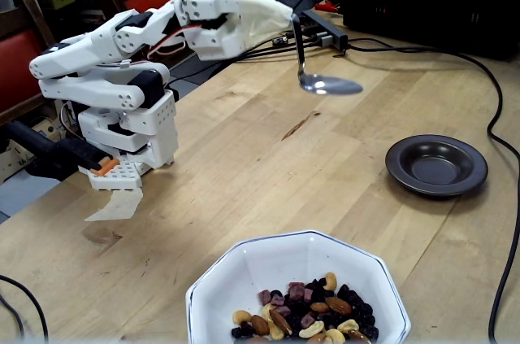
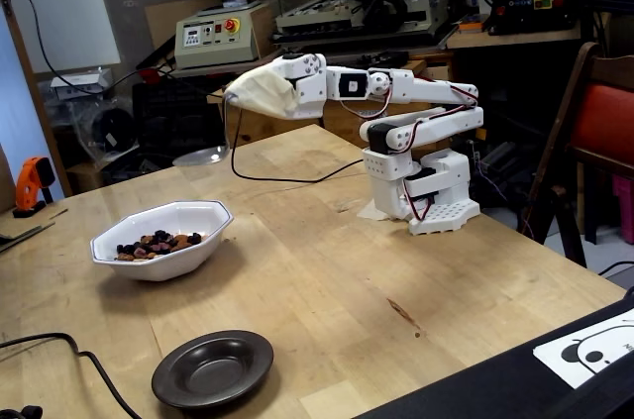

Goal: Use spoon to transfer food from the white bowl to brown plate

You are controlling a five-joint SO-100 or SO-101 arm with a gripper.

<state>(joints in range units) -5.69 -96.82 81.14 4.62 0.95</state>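
1. One white arm (image 1: 106, 76) stands on a bare wooden table (image 1: 244, 165), its base near the table's left edge in a fixed view and toward the right in a fixed view (image 2: 416, 161).
2. Its gripper (image 1: 288, 15) is wrapped in a pale cloth-like cover, so the fingers are hidden; they are clenched on the spoon (image 1: 325, 84), whose handle comes out of the cover's tip and hangs down.
3. The spoon is held high in the air, its oval bowl roughly level and well above the table; in a fixed view (image 2: 201, 155) the bowl of the spoon is blurred.
4. I cannot tell whether the spoon carries anything; no food is visible on it.
5. The white bowl (image 1: 244, 279) sits at the near edge in a fixed view and on the left part of the table in a fixed view (image 2: 158, 246), well apart from the spoon.
6. The food (image 1: 309, 315), a mix of nuts, raisins and small purplish cubes, lies in a heap at one side of the bowl's floor.
7. The brown plate (image 1: 436, 165) rests flat on the table, apart from the bowl, its sunken centre bare; in a fixed view (image 2: 212, 368) it lies near the front edge.
8. Black cables (image 1: 487, 116) run across the table beside the plate.
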